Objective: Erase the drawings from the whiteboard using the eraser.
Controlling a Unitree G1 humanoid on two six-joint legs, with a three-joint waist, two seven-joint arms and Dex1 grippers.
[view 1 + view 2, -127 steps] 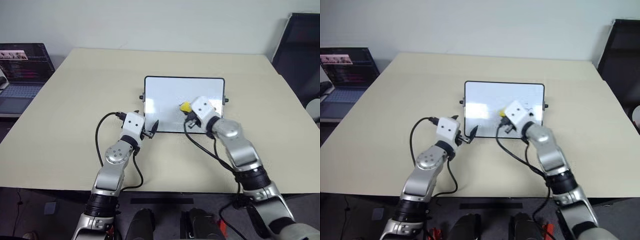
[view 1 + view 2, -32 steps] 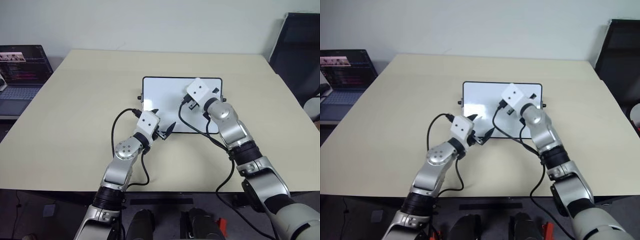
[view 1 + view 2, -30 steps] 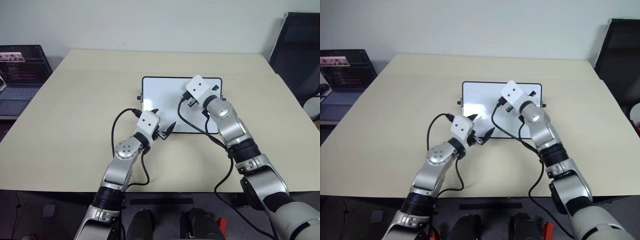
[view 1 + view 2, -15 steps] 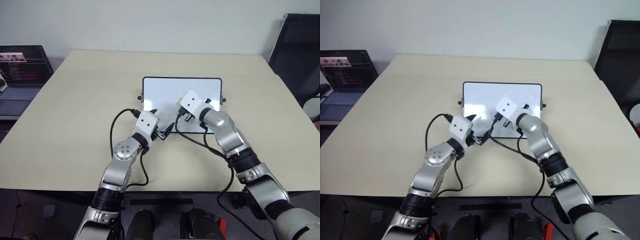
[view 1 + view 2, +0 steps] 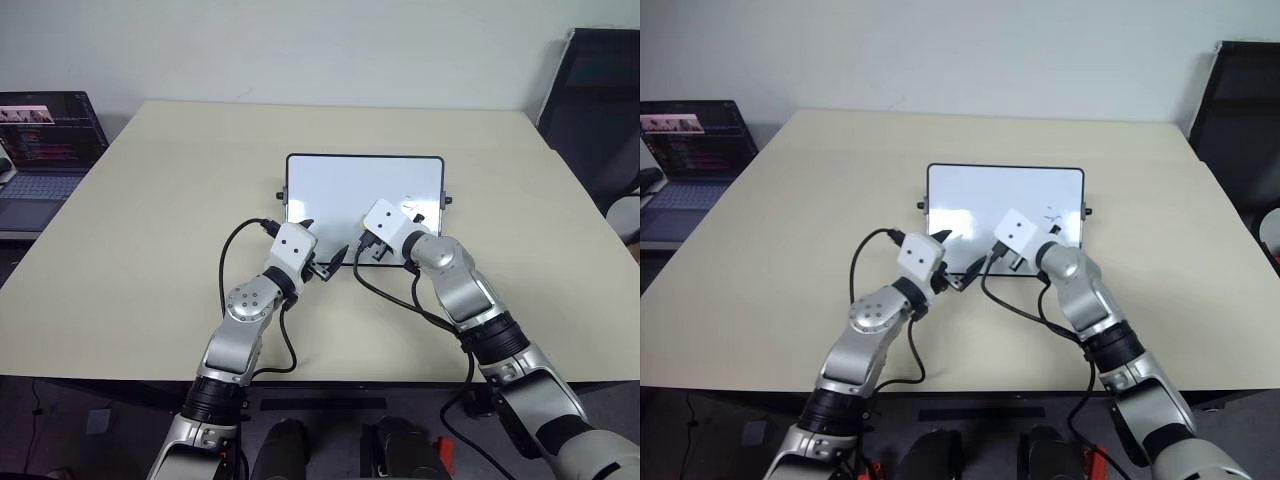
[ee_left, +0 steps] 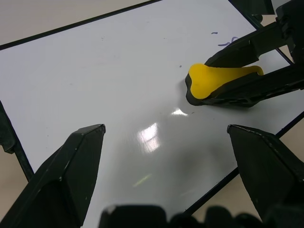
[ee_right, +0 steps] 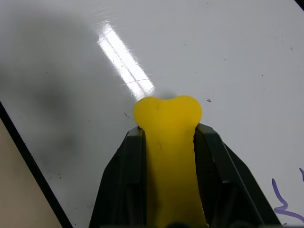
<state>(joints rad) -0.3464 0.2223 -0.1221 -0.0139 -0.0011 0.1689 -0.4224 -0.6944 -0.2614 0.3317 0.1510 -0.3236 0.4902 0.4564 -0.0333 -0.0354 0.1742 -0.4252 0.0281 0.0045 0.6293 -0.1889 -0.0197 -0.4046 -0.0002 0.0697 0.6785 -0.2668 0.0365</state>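
Observation:
The whiteboard [image 5: 325, 185] lies flat on the table in its thin black frame. Small dark drawings [image 5: 1050, 213] sit near its right side and appear as purple squiggles [image 6: 228, 41] beyond the eraser. My right gripper [image 7: 168, 134] is shut on the yellow eraser [image 7: 167, 142], whose rounded end pokes out past the fingers, close over the board's near part. I cannot tell if it touches. My left gripper [image 6: 164, 130] stands open over the board's near edge, just left of the eraser [image 6: 213, 80], holding nothing.
The beige table [image 5: 170, 210] stretches wide around the board. An open laptop [image 5: 45, 140] sits off the table's left edge and a black chair [image 5: 600, 100] stands at the far right. Black cables loop from both wrists.
My right gripper has lowered the eraser a little and is over nearly the same spot of the board as before. The left arm has moved a little to the right.

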